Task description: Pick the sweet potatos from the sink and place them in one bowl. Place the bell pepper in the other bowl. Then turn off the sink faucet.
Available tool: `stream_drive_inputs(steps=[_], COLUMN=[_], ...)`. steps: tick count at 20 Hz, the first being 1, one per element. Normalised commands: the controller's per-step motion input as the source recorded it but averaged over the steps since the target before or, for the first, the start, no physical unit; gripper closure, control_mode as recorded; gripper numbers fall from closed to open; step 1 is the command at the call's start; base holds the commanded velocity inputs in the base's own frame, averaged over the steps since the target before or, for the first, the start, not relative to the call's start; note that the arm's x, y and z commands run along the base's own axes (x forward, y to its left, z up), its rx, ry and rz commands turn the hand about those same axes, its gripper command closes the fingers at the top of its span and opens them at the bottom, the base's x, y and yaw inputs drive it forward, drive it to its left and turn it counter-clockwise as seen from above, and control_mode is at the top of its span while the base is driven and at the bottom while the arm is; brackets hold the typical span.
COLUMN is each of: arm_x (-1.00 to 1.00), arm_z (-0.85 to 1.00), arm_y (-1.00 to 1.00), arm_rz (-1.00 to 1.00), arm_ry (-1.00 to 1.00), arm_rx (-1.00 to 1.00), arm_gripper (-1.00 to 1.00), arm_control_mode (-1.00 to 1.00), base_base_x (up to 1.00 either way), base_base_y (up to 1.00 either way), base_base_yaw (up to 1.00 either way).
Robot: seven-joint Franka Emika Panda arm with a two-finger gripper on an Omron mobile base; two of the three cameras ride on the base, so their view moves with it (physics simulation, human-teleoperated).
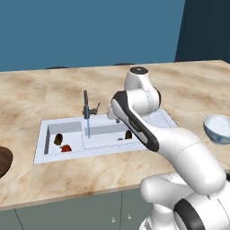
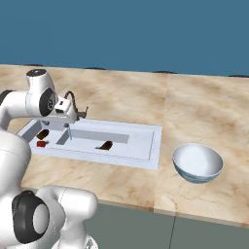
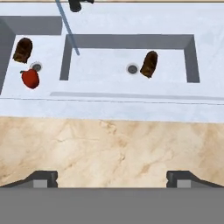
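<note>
Marble counter (image 3: 109, 144) lies under the gripper (image 3: 111, 177), whose jaws stand wide apart and empty. Beyond it in the sink (image 3: 131, 98), one sweet potato (image 3: 149, 64) rests beside the right drain; the other sweet potato (image 3: 22, 50) and the bell pepper (image 3: 30, 78) sit in the left compartment.

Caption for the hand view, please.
Open claw above the counter edge; sink holds two sweet potatoes and a bell pepper.
</note>
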Motion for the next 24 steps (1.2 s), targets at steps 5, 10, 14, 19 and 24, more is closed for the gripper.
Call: stream_drive_inputs(steps=[5, 10, 14, 19, 24], arm_x=[0.20, 0.11, 0.00, 0.00, 0.01], arm_z=[-0.07, -0.12, -0.19, -0.19, -0.21], arm_y=[0.54, 0.55, 0.56, 0.33, 0.26], arm_rz=[0.05, 0.05, 0.01, 0.00, 0.00], arm_ry=[0.00, 0.00, 0.00, 0.00, 0.02], arm_rx=[0.04, 0.03, 0.00, 0.00, 0.00], arm_gripper=[-1.00, -1.00, -1.00, -1.00, -1.00], arm_control_mode=[-1.00, -1.00, -1.00, -1.00, -1.00], base_base_x=[0.00, 0.00, 0.00, 0.00, 0.00], base_base_y=[0.00, 0.00, 0.00, 0.00, 0.00], base_base_yaw=[0.00, 0.00, 0.00, 0.00, 0.00])
